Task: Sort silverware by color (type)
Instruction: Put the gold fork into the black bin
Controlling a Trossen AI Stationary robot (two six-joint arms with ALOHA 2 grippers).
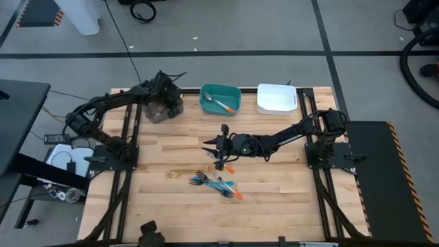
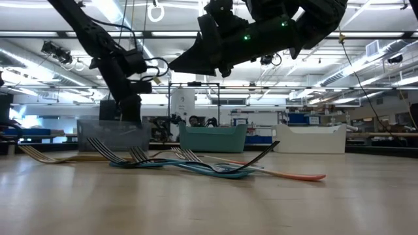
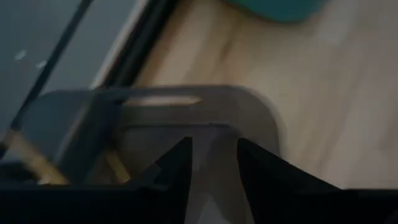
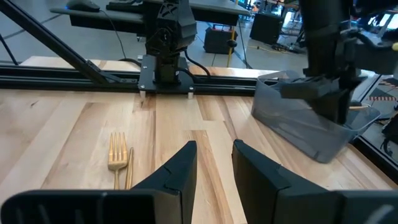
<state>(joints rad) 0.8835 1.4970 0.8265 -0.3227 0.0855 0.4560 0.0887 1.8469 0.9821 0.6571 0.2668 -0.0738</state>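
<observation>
Nearest the low camera lies a tangle of forks (image 2: 176, 163) on the wooden table (image 1: 274, 199), their tines curling upward, with blue handles crossing one another and an orange handle (image 2: 294, 175) running out to one side. From above, this pile sits a little toward the front of the table's middle, and a gold fork (image 1: 180, 173) lies just beside it toward the left arm's side; the right wrist camera shows that gold fork (image 4: 117, 151) flat on the wood. More silverware (image 1: 221, 105) rests inside the teal bin (image 1: 208, 95) at the back edge.

The right gripper (image 1: 211, 145) hangs above the table, just behind the pile and clear of it, its fingers (image 4: 180, 168) a narrow gap apart with nothing between them. The left gripper (image 1: 163, 92) reaches down over the grey bin (image 1: 152, 114) at the back left; its fingers (image 3: 180, 158) also stand slightly apart and empty. That wrist view is blurred, but what may be gold pieces lean inside the grey bin (image 3: 261, 121). A white bin (image 1: 276, 98) stands beside the teal one, toward the right arm's base.
</observation>
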